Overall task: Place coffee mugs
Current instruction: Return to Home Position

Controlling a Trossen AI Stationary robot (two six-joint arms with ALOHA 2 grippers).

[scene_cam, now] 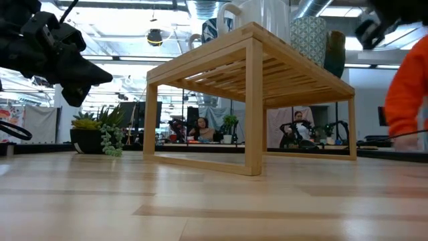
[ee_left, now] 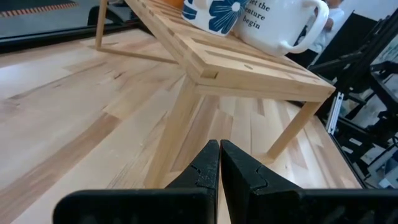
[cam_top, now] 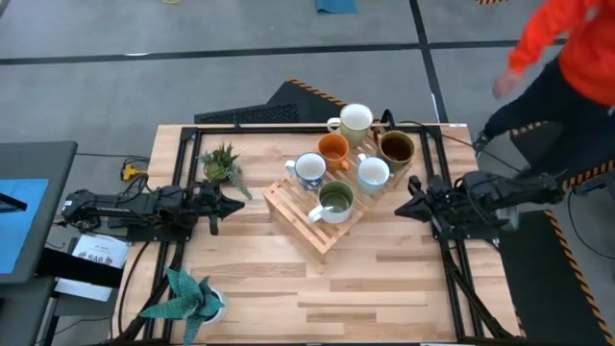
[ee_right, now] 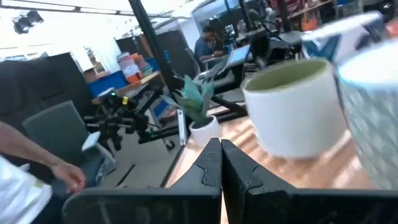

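Closed, empty: right gripper [cam_top: 402, 209] and left gripper [cam_top: 233, 205]. Risk: right one lurching forward would clip white green-lined ceramic mug [cam_top: 335, 202] just ahead on slatted wooden shelf [cam_top: 306, 229].

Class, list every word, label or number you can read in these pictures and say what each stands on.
"et the / enture / begin": on the white mug, its start hidden behind the blue-flowered mug.
Paper label left of the table: too small to read.
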